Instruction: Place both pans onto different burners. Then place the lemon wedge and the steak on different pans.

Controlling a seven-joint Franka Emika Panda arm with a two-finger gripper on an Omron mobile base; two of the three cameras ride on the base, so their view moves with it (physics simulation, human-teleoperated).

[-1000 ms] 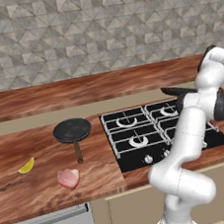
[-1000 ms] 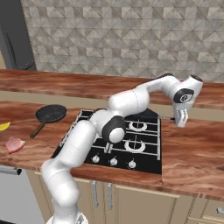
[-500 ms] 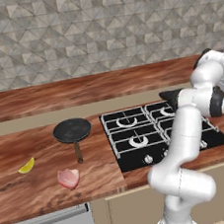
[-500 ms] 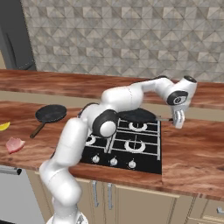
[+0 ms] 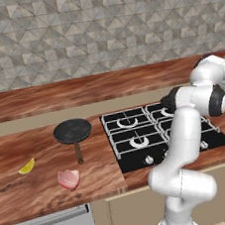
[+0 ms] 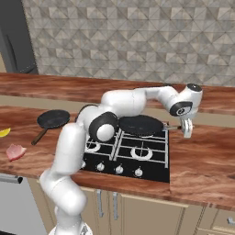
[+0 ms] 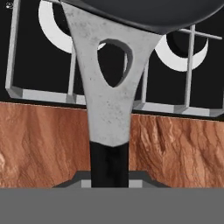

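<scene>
Two pans showing, both empty. First pan (image 6: 141, 125) hanging over back right burner (image 6: 142, 151) area of cooktop (image 5: 140, 156), gripper (image 6: 186, 130) pinching its grey handle (image 7: 109, 87) at right end. Second pan (image 5: 73, 131), brown-handled, sitting on wooden counter (image 5: 39, 193) left of cooktop. One lemon wedge (image 5: 27, 167) lying on counter, well left of that pan. One steak (image 5: 69, 179) lying nearer front edge, apart from wedge. Four burners counting under grates.
</scene>
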